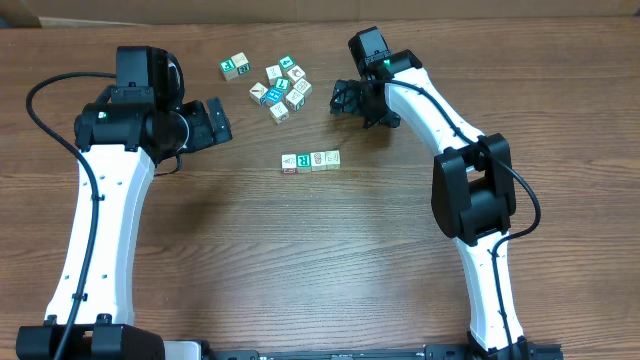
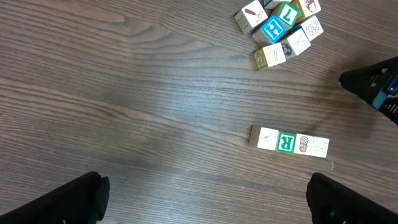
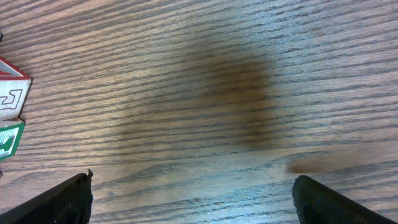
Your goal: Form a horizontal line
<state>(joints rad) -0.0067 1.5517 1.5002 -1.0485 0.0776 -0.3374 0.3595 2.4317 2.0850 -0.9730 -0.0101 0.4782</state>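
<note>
Several small wooden alphabet cubes lie edge to edge as a horizontal line [image 1: 311, 161] at the table's middle; the left wrist view shows the same horizontal line [image 2: 292, 142], with a green "R" second from its left. My left gripper [image 1: 217, 122] hangs open to the upper left of it, nothing between its fingertips [image 2: 81, 198]. My right gripper [image 1: 347, 98] is open too, up and to the right of the row, over bare wood. In the right wrist view its fingers [image 3: 59, 202] stand wide apart above the tabletop.
A loose cluster of white, teal and green cubes [image 1: 283, 87] lies behind the row, with two cubes [image 1: 235, 67] apart at its left. Two cube corners [image 3: 9, 115] show at the left edge of the right wrist view. The right arm [image 1: 470, 190] stretches along the right side.
</note>
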